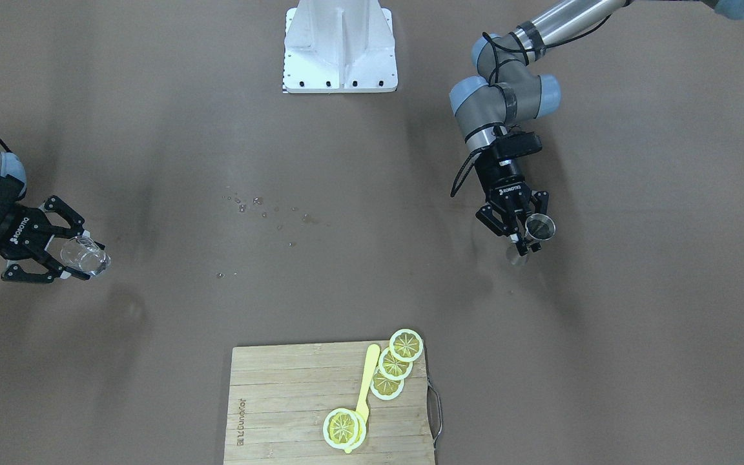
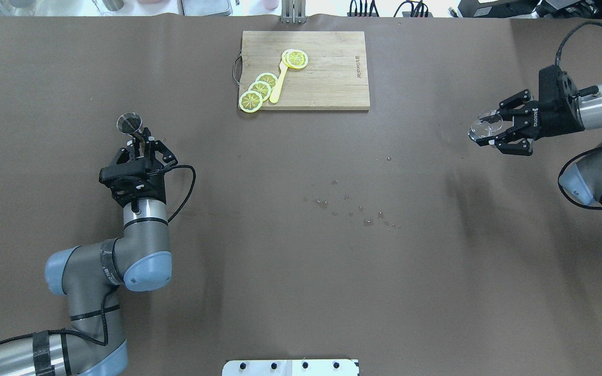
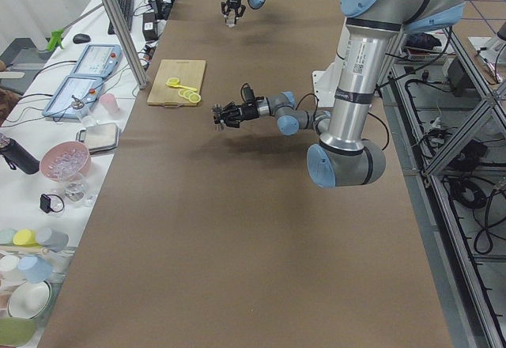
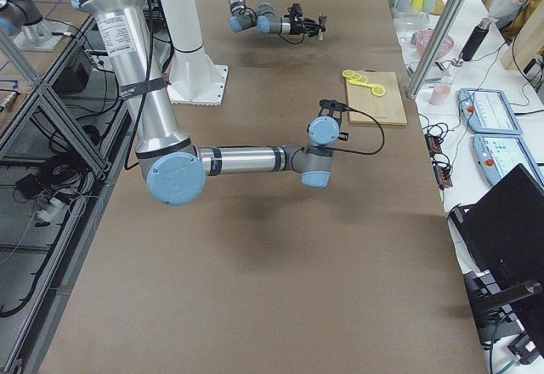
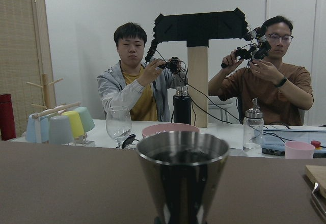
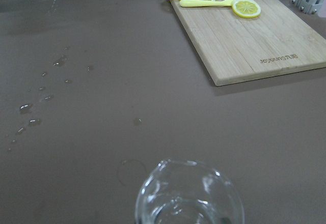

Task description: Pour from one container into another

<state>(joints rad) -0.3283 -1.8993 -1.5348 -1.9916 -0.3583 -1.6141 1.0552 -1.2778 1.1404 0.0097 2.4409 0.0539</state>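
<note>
Clear glass cup (image 2: 485,127) tipped sideways, robot's right; steel jigger (image 2: 129,124) upright, left.

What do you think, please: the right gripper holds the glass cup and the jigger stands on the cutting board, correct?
Not quite: the left gripper holds the jigger, off the cutting board, as the overhead view shows. The right gripper does hold the glass cup.

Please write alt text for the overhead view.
Far apart over a table, the left gripper holds a jigger and the right gripper a glass cup. A board with lemon slices lies beyond; droplets dot the middle.
</note>
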